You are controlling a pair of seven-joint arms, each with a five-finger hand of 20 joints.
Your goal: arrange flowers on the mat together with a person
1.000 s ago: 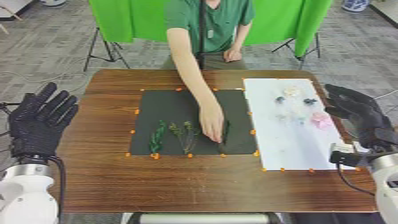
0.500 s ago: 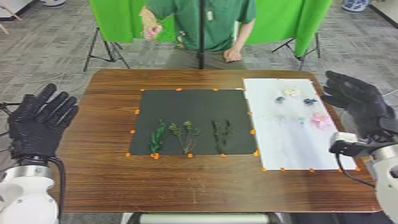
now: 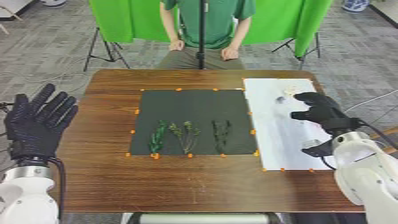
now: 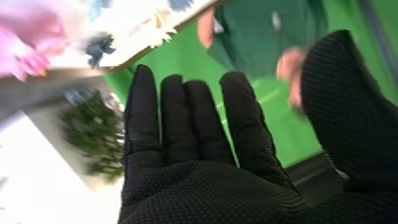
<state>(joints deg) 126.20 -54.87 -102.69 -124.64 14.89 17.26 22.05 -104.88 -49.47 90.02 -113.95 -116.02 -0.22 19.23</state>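
My left hand (image 3: 35, 120) is held over the table's left edge, fingers straight and spread. Over the right part of the white mat (image 3: 277, 135), my right hand (image 3: 322, 112) stands open; in the right wrist view the same hand (image 4: 200, 185) has straight fingers and nothing in it. Green stems (image 3: 157, 137), a budded sprig (image 3: 187, 136) and darker leafy stems (image 3: 221, 135) lie on the black mat (image 3: 182, 107). On the white mat a cream flower (image 3: 290, 90) lies near the far end. Pink flowers (image 4: 27, 45) and a dark blue flower (image 4: 99, 49) appear in the right wrist view.
The brown wooden table (image 3: 160, 185) surrounds both mats, with orange markers along their edges. Across the table a person's hands (image 3: 230, 53) rest at the far side, behind a dark upright pole (image 3: 202, 35).
My right hand has moved inward over the white mat. The person's arm has withdrawn from the black mat, where the darker stems now lie, and come down beside the body. My left hand has barely moved.
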